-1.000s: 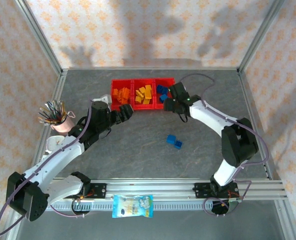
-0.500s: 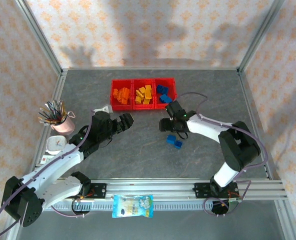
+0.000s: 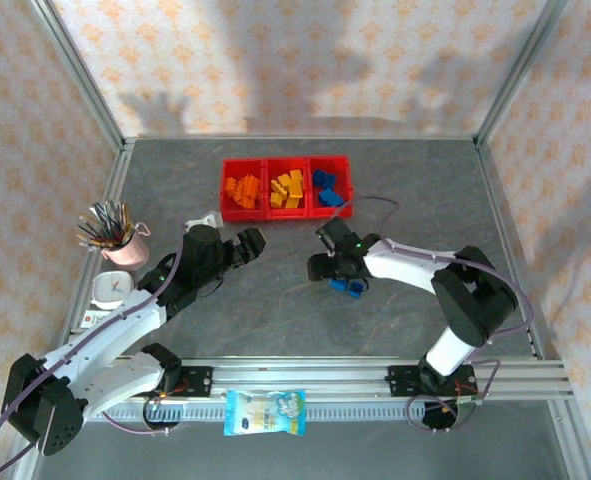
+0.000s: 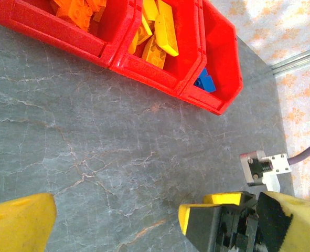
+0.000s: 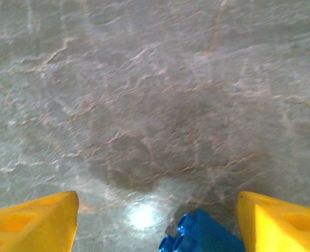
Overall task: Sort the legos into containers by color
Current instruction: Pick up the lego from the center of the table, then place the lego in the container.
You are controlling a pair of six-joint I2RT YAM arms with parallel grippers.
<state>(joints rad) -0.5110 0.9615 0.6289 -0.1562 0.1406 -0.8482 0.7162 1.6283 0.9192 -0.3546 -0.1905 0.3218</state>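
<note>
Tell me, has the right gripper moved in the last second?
Yes. The right gripper has pulled away from the red containers, down the top view, and now hovers over the loose blue legos.

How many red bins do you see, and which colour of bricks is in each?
3, joined in a row: the left bin holds orange bricks, the middle bin yellow bricks, the right bin blue bricks.

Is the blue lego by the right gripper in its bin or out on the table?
Out. The blue lego lies on the table between the open fingers of the right gripper, well short of the red bins.
</note>
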